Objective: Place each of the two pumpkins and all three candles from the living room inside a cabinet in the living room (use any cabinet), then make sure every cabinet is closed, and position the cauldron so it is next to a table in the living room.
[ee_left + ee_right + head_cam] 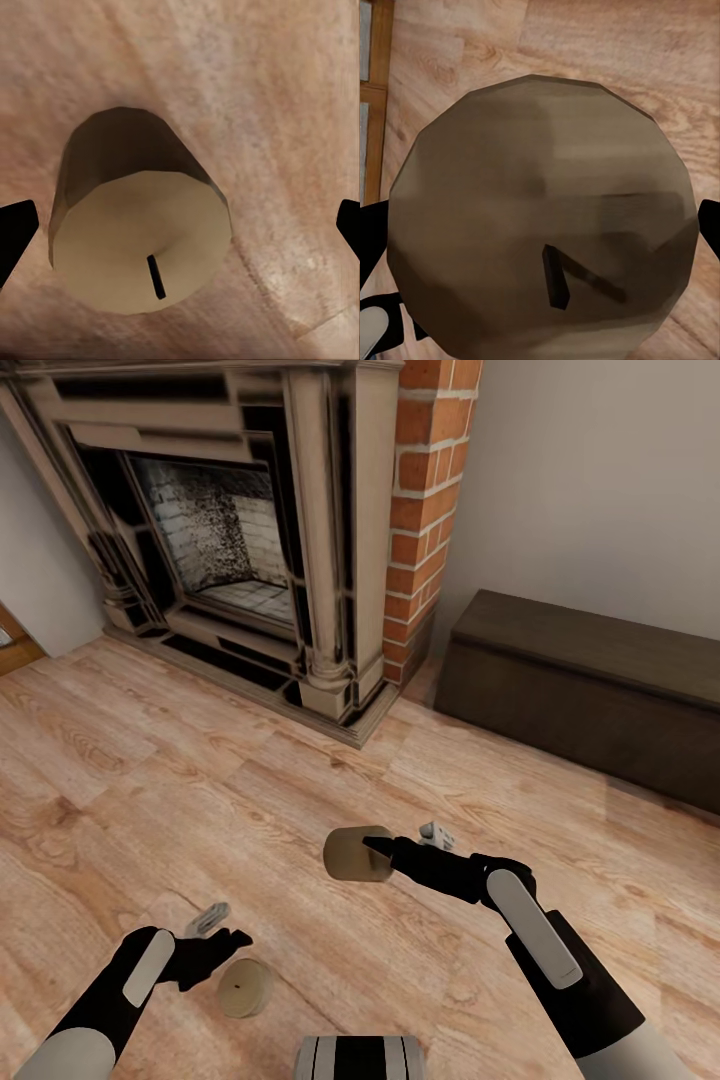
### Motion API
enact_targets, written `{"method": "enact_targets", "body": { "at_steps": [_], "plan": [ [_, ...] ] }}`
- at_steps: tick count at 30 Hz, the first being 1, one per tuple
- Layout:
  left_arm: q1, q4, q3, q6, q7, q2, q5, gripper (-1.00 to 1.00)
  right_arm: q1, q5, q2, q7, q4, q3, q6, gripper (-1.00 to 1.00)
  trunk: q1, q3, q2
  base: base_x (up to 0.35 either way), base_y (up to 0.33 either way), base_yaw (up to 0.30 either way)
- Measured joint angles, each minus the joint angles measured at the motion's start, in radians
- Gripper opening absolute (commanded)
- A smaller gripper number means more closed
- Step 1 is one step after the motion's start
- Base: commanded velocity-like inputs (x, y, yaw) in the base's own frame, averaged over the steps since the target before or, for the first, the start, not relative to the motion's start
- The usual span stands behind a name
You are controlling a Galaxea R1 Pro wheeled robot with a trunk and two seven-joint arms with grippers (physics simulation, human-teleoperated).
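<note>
Fingers of the right gripper clamp a candle held above the wooden floor, while the left gripper hangs spread beside another candle, the cabinet shut beyond; left wrist view: dark fingertips stand wide apart of that upright candle; right wrist view: the gripped candle sits with its wick end facing the camera between both fingers

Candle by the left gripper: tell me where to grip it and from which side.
Grip the floor candle across its round side wall, coming down from above with the left gripper. It stands upright, wick up, and the open fingers sit wide on either side; the flat top offers no hold.
</note>
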Motion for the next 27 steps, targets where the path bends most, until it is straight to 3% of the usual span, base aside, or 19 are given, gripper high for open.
{"method": "enact_targets", "body": {
  "at_steps": [4,15,18,27],
  "plan": [
    [0.0,0.0,-0.001,-0.018,0.003,0.0,0.0,1.0,0.0,0.0,0.0,0.0,0.0,0.0,0.0,-1.0,0.0,0.0,0.0,0.0,0.0,0.0],
    [0.0,0.0,-0.002,-0.023,0.004,0.0,-0.002,1.0,0.0,0.001,0.003,0.0,0.0,0.002,0.0,-1.0,0.005,-0.042,-0.003,0.0,0.0,0.0],
    [0.0,0.0,-0.002,-0.025,0.005,0.0,-0.002,1.0,0.0,0.0,0.004,0.0,0.0,0.002,0.0,-1.0,0.005,-0.043,-0.003,0.0,0.0,0.0],
    [0.0,0.0,-0.003,-0.04,0.004,-0.002,-0.008,1.0,0.0,0.002,0.003,0.0,0.0,0.002,0.0,-1.0,0.009,-0.074,-0.004,0.0,0.0,0.0]
  ]
}}
